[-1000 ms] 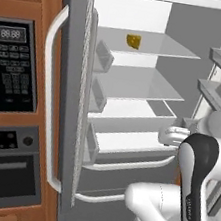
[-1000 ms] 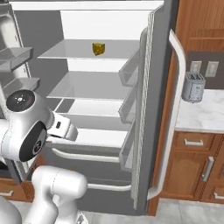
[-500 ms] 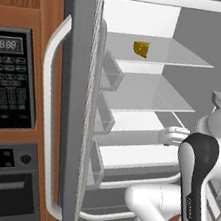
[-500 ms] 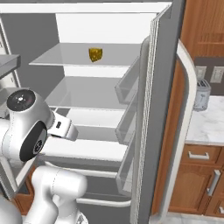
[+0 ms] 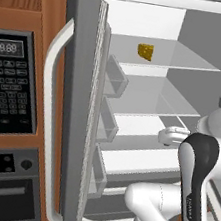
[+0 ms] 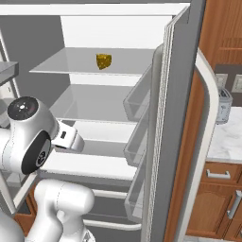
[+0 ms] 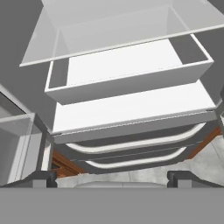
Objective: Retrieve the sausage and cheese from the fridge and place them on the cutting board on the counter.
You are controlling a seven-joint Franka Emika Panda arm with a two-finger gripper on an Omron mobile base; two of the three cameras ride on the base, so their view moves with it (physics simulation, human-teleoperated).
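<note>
Fridge shelf holds cheese well above the pincer, jaws apart.

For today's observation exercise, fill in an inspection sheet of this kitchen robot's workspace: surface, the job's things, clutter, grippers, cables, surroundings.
Surface: glass shelves and white drawer of the open fridge; bare apart from the cheese.
Job's things: cheese sits on the top glass shelf, towards the front. Sausage and cutting board: nothing seen.
Clutter: nothing seen.
Grippers: gripper open, holding nothing, pointed at the lower drawers, well below the cheese.
Cables: nothing seen.
Surroundings: black microwave and oven left of the fridge; toaster on a side worktop to its right; wood cabinets.
</note>
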